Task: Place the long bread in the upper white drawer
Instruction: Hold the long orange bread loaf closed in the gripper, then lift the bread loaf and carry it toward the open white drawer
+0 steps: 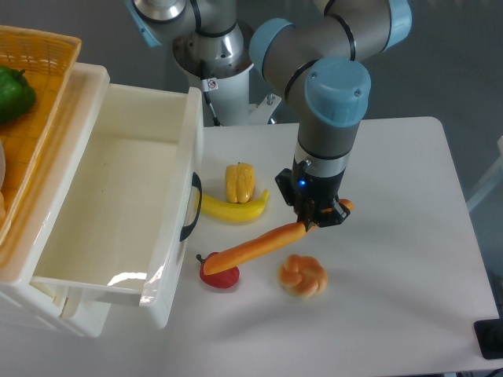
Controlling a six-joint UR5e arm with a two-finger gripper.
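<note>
The long bread [259, 245] is a slim orange-tan loaf, tilted, with its right end held up in my gripper [317, 219]. Its left end hangs low over a red fruit [219, 274]. The gripper points down from the arm above the table's middle and is shut on the loaf's right end. The upper white drawer [118, 206] stands pulled open at the left, its inside bare, its black curved handle [191, 207] facing the loaf. The loaf's left tip is a short way right of the drawer's front wall.
A yellow banana [234, 210] and a yellow pepper [240, 182] lie between drawer and gripper. A round knotted bun [303, 276] sits below the loaf. An orange woven basket [47, 63] with a green pepper [14, 93] stands at the far left.
</note>
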